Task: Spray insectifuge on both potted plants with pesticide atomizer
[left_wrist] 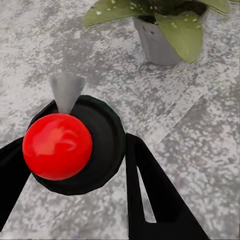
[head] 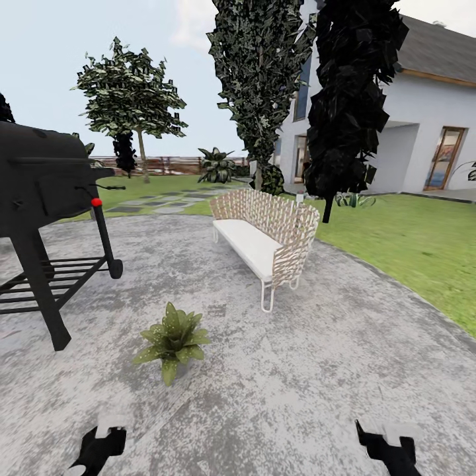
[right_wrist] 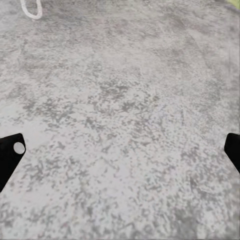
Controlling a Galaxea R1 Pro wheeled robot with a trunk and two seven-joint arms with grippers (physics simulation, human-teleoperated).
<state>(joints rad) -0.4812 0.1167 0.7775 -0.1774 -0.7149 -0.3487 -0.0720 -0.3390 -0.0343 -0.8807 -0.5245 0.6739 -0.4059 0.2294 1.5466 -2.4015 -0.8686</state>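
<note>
One potted plant (head: 173,340), a low rosette of pointed green leaves, stands on the rough grey paving just ahead of me. Its grey pot (left_wrist: 157,42) shows close by in the left wrist view. My left gripper (head: 99,449) (left_wrist: 85,130) is shut on the pesticide atomizer (left_wrist: 75,145), seen end-on as a dark round body with a red ball and a grey cone pointing toward the plant. My right gripper (head: 387,449) (right_wrist: 120,152) hangs open over bare paving, holding nothing. A low tuft of green leaves (head: 355,199) sits on the lawn beyond the bench, too small to tell what it is.
A black barbecue grill (head: 39,192) stands at the left on the paving. A white wicker bench (head: 264,235) stands ahead, a little to the right. Lawn (head: 410,244) borders the paving on the right, with tall trees (head: 261,79), a white house (head: 423,132) and a wooden fence (head: 165,165) behind.
</note>
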